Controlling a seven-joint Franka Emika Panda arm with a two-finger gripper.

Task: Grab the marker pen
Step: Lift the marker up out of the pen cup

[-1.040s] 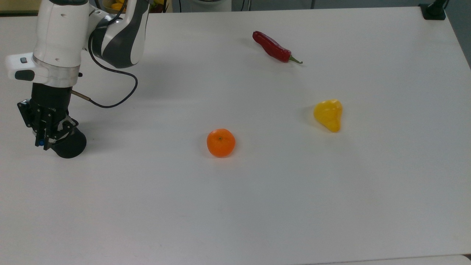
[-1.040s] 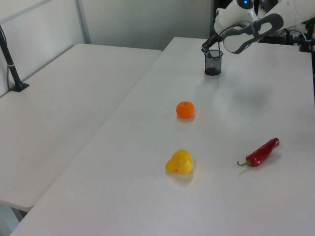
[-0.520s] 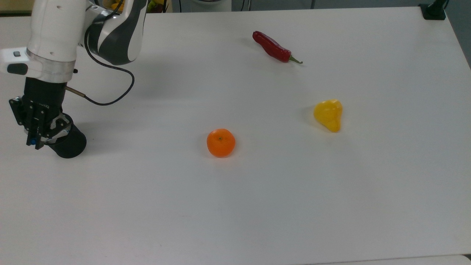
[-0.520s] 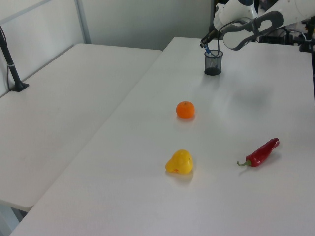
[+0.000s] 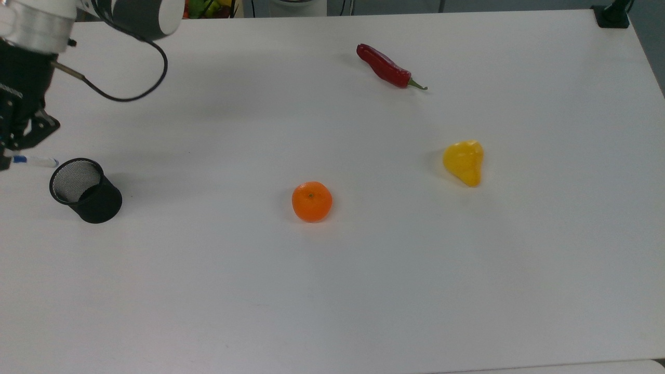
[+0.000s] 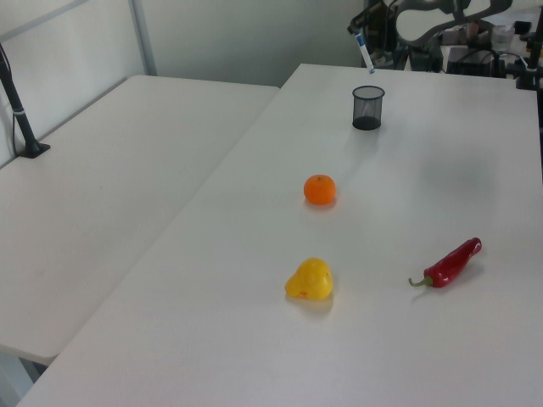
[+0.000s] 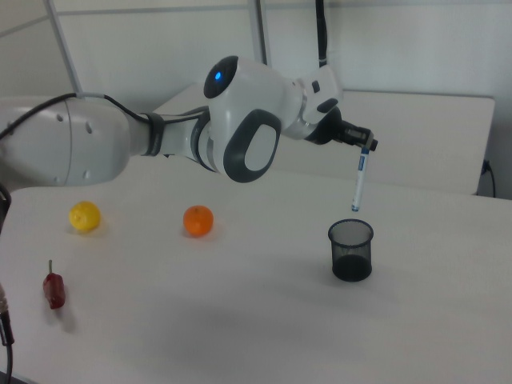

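Note:
The marker pen (image 7: 359,183) has a white barrel with blue ends. It hangs nearly upright in the right view, its lower tip just above the rim of the black mesh cup (image 7: 350,250). My gripper (image 7: 367,147) is shut on the pen's upper end. The top view has the gripper (image 5: 7,151) at the far left edge, with the marker pen (image 5: 34,161) sticking out beside the cup (image 5: 85,190). From the left view, the pen (image 6: 365,52) is lifted clear above the cup (image 6: 367,108) at the far end of the table.
An orange mandarin (image 5: 311,201) lies mid-table. A yellow pear-shaped fruit (image 5: 464,162) lies toward the top view's right, and a red chili (image 5: 387,67) lies farther back. The white table (image 5: 363,291) carries all of them. A black clamp (image 5: 613,14) sits at the top view's upper right corner.
The gripper has risen straight out of the black cup with the marker pen in it, drifting toward the top view's upper left. The fruit and the cup have stayed put.

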